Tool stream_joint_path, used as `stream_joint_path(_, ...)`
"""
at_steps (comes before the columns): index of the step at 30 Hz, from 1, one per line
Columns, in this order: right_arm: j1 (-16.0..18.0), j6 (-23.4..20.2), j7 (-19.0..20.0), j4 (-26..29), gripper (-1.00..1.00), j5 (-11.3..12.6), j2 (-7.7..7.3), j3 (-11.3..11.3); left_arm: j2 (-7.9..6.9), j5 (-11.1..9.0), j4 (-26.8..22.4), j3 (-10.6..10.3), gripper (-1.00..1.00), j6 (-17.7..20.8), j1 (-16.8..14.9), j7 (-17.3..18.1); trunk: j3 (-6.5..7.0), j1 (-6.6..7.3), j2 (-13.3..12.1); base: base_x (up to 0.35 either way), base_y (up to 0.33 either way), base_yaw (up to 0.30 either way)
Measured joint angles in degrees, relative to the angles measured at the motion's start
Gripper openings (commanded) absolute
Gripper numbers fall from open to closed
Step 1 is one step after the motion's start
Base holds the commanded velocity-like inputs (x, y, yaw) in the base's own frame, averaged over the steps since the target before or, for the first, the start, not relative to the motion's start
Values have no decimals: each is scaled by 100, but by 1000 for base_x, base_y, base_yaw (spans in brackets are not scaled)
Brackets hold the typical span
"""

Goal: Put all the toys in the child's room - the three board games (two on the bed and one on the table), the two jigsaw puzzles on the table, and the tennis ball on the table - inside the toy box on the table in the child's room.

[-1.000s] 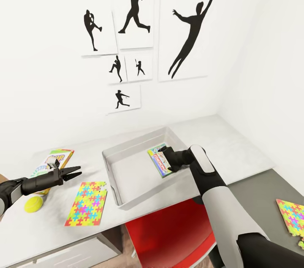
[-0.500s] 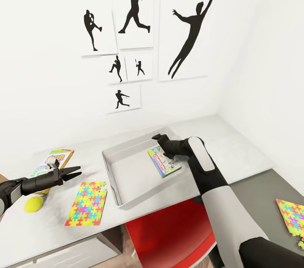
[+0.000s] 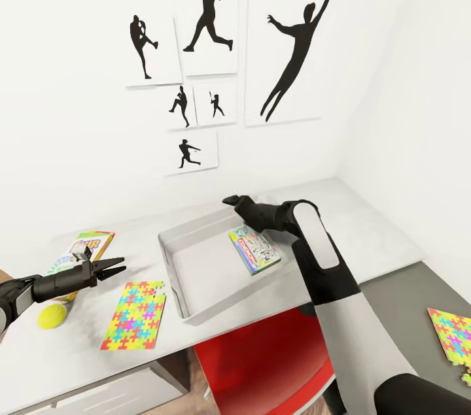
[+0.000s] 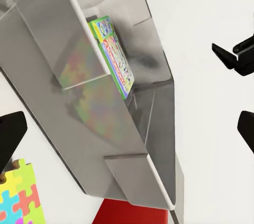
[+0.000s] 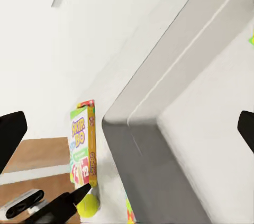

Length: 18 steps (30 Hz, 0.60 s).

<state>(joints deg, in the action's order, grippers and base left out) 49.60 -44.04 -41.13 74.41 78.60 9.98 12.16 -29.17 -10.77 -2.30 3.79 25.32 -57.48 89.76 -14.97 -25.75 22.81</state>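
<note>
Bright, even simulator light; soft shadows, sharp focus.

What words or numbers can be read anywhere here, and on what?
"SKIP-BO" and "12": on the game box lying on the table, by the ball.
Game box in the toy box: a red banner and print, too blurred to read.
Wall pictures: no lettering.

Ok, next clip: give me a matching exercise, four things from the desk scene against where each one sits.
Things:
1. green-edged flat game box
2. small yellow-green tennis ball
3. multicoloured jigsaw puzzle square
4. right gripper

Places:
A. on the pale desk top, left of the bin
B. inside the light-grey bin
C. above the bin's far rim
D. near the desk's front left edge, below the left gripper

Pairs: 1-B, 2-D, 3-A, 4-C
</note>
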Motion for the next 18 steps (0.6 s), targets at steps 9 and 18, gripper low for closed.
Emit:
stream_joint_path(9, -801, -678, 633, 1281, 100, 15, -640, -27, 0, 0, 0, 0, 100, 0, 1, 0, -1, 0, 0, 0, 0, 0)
stream_joint_path(18, -1508, -662, 3370, 1629, 100, -58, -1688, -70, 0, 0, 0, -1, 100, 0, 1, 0, -1, 0, 0, 0, 0, 0)
